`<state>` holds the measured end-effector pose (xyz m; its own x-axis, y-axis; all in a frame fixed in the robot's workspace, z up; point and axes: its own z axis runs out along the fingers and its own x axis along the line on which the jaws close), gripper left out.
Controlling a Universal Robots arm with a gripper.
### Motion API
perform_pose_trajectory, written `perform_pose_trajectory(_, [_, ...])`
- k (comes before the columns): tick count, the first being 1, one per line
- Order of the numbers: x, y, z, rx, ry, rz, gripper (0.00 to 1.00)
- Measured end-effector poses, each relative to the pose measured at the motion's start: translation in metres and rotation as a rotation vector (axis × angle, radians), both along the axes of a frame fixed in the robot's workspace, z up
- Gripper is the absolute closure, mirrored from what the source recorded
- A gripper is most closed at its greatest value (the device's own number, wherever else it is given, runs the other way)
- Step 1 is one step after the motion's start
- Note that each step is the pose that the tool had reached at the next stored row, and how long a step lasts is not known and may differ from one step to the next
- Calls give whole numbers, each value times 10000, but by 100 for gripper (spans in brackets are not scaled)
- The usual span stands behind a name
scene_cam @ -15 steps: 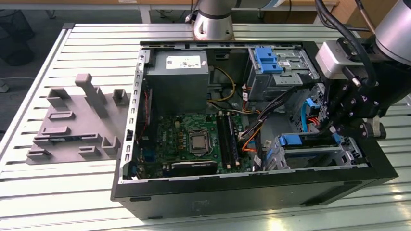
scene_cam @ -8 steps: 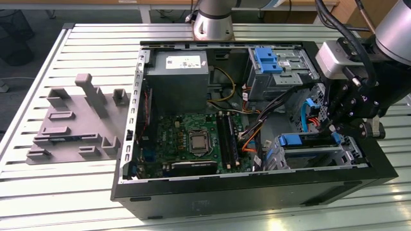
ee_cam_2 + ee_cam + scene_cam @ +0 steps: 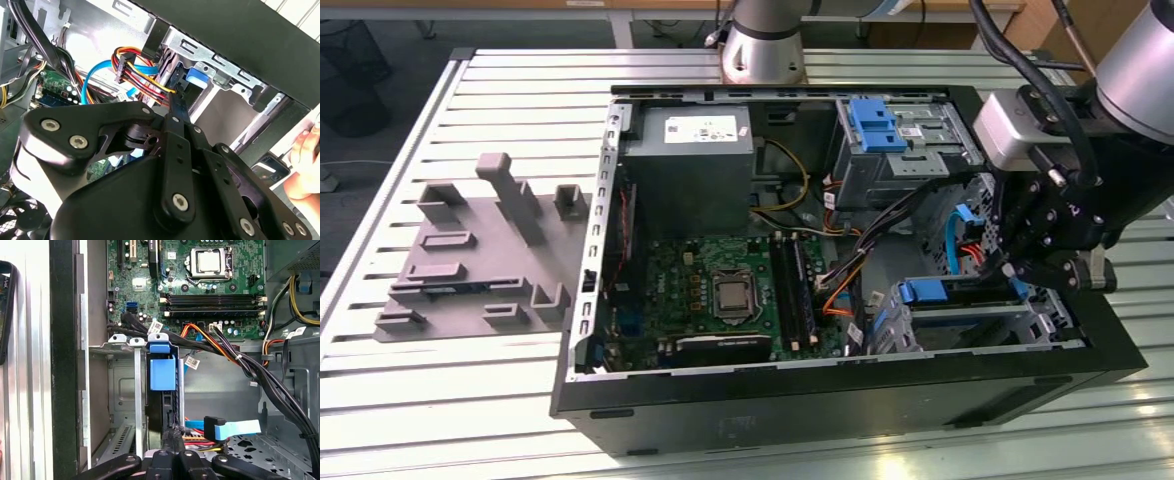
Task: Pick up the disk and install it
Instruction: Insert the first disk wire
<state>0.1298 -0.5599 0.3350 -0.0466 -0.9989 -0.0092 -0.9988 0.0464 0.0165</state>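
The disk [image 3: 162, 372] stands on edge in a slot of the metal drive cage [image 3: 122, 390], at the near corner of the open computer case on the exterior view's right. Its blue frame tab [image 3: 931, 292] shows at the cage's top. In the second wrist view that blue frame [image 3: 197, 79] sits just beyond the fingertip. My gripper [image 3: 1023, 285] reaches down into the case over the cage. Its fingers [image 3: 172, 437] are shut together, with the tips at the disk's near end. Whether they press on the disk is hard to see.
Bundled black, orange and red cables [image 3: 220, 347] and a blue flat cable [image 3: 232, 429] run close beside the cage. A grey power-supply box [image 3: 687, 140], the motherboard [image 3: 720, 290] and a blue bracket [image 3: 878, 125] fill the case. A grey fixture plate [image 3: 480, 250] lies on the slatted table. A hand [image 3: 306, 160] is outside the case wall.
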Motion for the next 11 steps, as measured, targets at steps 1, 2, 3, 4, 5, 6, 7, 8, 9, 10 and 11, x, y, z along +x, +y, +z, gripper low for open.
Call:
perform_pose_trajectory(1, [0,1,-2,3,0,0,89])
perform_pose_trajectory(2, [2,3,-4,5,0,0,89])
perform_pose_trajectory(3, [5,7,-3,5,0,0,89])
perform_pose_trajectory(4, [6,9,-3,6,0,0,89])
perform_pose_trajectory(5, [6,10,-5,14,0,-1,89])
perform_pose_trajectory(6, [6,12,-6,18,-1,-1,89])
perform_pose_trajectory(7, [7,13,-7,22,0,0,89])
perform_pose_trajectory(8, [8,14,-10,24,0,0,89])
perform_pose_trajectory(9, [9,14,-16,28,0,0,89])
perform_pose_trajectory(10, [10,14,-20,30,0,0,89])
perform_pose_trajectory(11, [10,14,-22,37,0,0,89])
